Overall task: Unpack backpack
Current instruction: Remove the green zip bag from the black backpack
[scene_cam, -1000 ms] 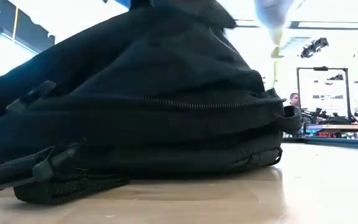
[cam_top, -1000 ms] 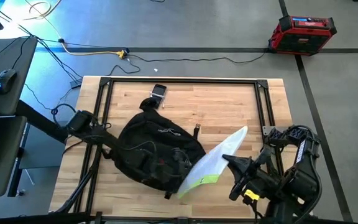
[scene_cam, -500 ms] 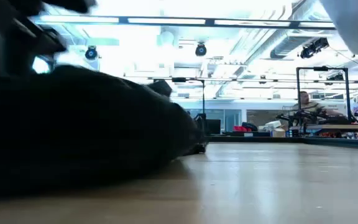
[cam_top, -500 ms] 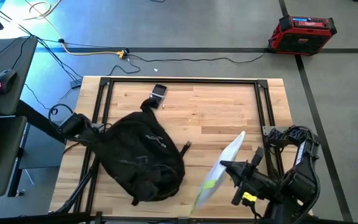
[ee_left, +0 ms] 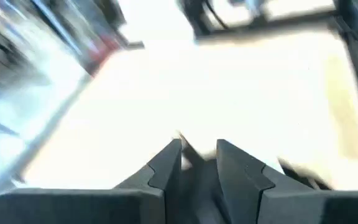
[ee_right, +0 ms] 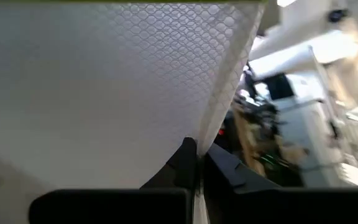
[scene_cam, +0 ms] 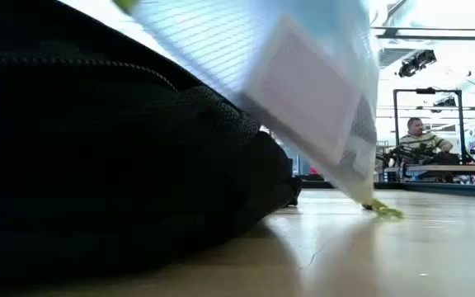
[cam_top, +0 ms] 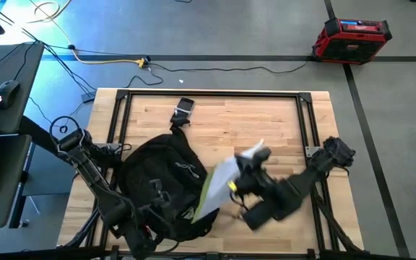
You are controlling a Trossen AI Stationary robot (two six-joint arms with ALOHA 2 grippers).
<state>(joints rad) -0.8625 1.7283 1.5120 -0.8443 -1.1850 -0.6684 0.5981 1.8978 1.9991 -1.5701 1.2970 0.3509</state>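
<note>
The black backpack [cam_top: 163,180] lies on the left half of the wooden table and fills the left of the low view [scene_cam: 97,157]. My left gripper [ee_left: 197,155] reaches in at the backpack's near left side [cam_top: 139,225], its fingers close together with dark material between them. My right gripper [ee_right: 196,155] is shut on a translucent pouch [cam_top: 219,184] with neon-yellow trim, just right of the backpack. The pouch hangs slanted in front of the backpack in the low view [scene_cam: 303,91]. My left gripper has dark backpack material [ee_left: 199,177] between its two fingers. The view is blurred, so the part held cannot be told. My right gripper pinches the pouch's edge [ee_right: 211,134] between its shut fingers, coming nearly level from the table's right. The pouch hangs tilted, its yellow lower corner [scene_cam: 382,210] down at the table top.
A small device [cam_top: 184,107] lies near the table's far edge. A black frame [cam_top: 305,123] runs round the table top. A red case [cam_top: 350,37] stands on the floor beyond. A person [scene_cam: 419,136] sits in the room behind. The table's far right is bare wood.
My left gripper dragged the backpack toward the table's left edge, then swung toward the near edge and rose. My right gripper pulled the pouch away from the backpack, then carried it toward the table's left and down, close beside the backpack; the pouch now hangs more slanted.
</note>
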